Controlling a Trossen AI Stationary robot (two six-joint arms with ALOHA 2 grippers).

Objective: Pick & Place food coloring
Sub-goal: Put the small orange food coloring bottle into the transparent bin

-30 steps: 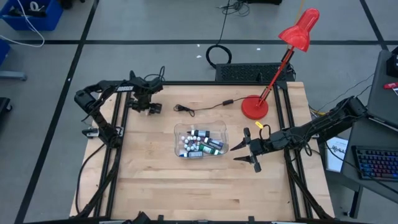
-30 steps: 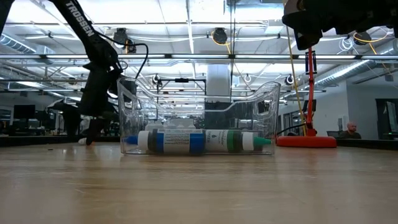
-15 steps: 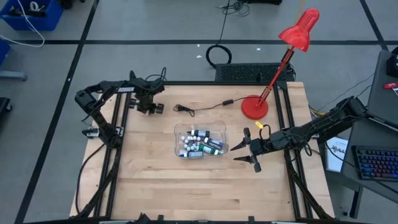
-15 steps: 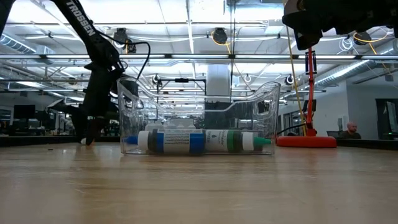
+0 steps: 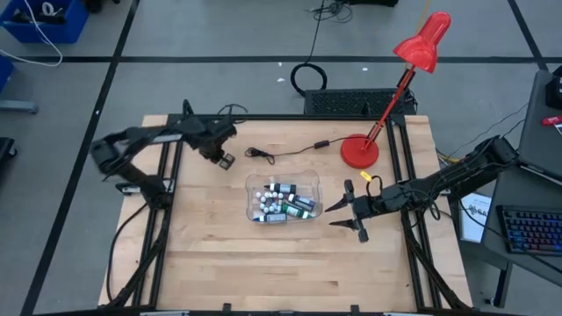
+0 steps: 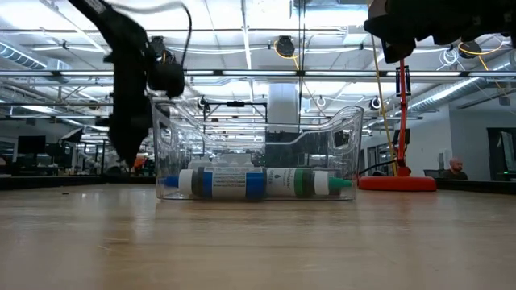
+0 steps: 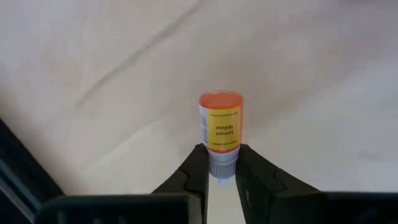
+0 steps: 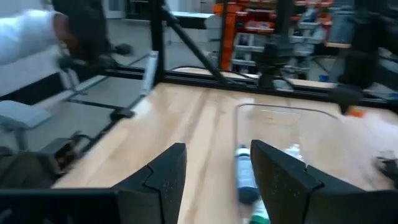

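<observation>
The left gripper (image 7: 221,171) is pinched on the cap end of a small orange bottle (image 7: 221,127) with a yellow label (the words "lemon yellow" can be read on it), and the bottle sticks out past the fingertips over bare wood. From above, this gripper (image 5: 226,160) sits over the far left part of the table (image 5: 219,263), near the left corner of the clear tub (image 5: 252,186).

The rest of the food coloring bottles (image 5: 281,204) lie heaped inside the tub at the middle of the table; from table height they (image 6: 254,183) show on their sides along its floor.

The right gripper (image 5: 338,215) hovers just beside the tub's right side with its fingers spread and nothing between them. A red lamp (image 5: 360,154) stands at the far right, its black cord (image 5: 285,154) trailing across the table.
</observation>
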